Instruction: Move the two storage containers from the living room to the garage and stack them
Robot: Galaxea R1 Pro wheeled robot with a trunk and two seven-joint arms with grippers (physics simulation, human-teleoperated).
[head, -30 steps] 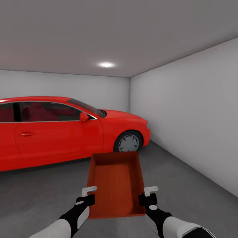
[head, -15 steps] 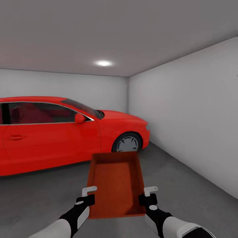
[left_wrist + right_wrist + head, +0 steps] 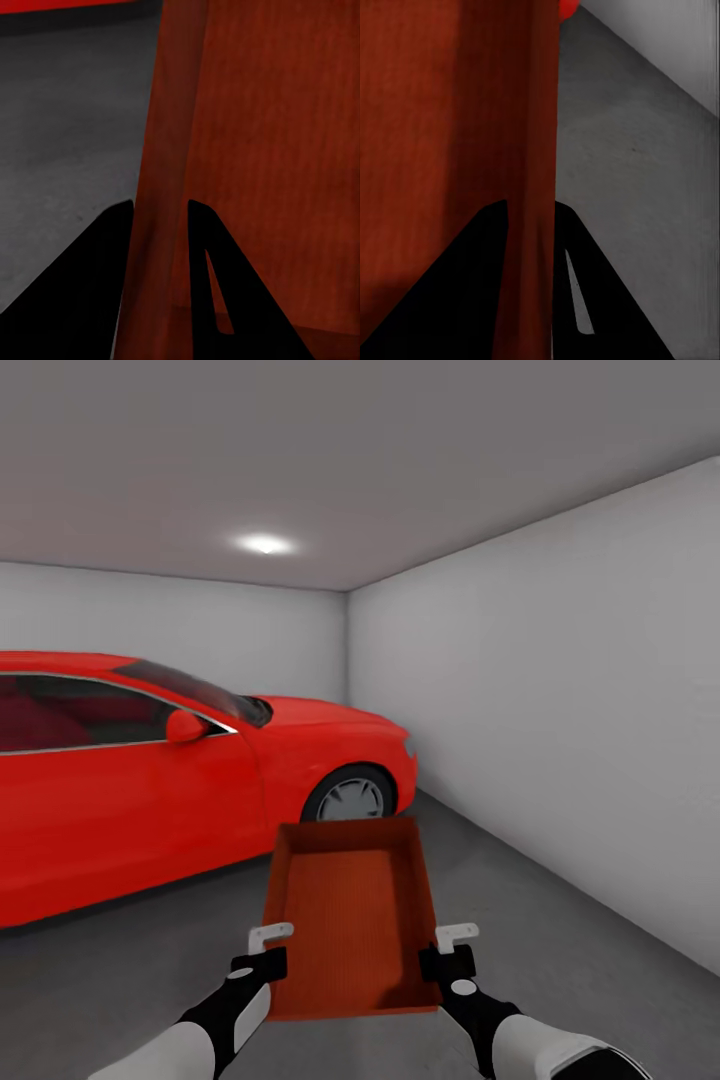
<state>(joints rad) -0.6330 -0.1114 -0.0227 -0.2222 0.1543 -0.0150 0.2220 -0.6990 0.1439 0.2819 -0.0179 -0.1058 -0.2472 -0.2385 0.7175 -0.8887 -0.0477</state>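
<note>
Glossy red car (image 3: 170,780) is occupying the left side of the garage, front wheel (image 3: 350,797) near the far corner. Plain grey-white side wall (image 3: 560,710) is closing off the right. Between them a lane of dark grey speckled concrete floor (image 3: 520,920) is lying open ahead and rightward.

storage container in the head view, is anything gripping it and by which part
Yes. The storage container is held by both grippers: the left gripper pinches its left side wall, the right gripper its right side wall, both near the end closest to the robot.
</note>
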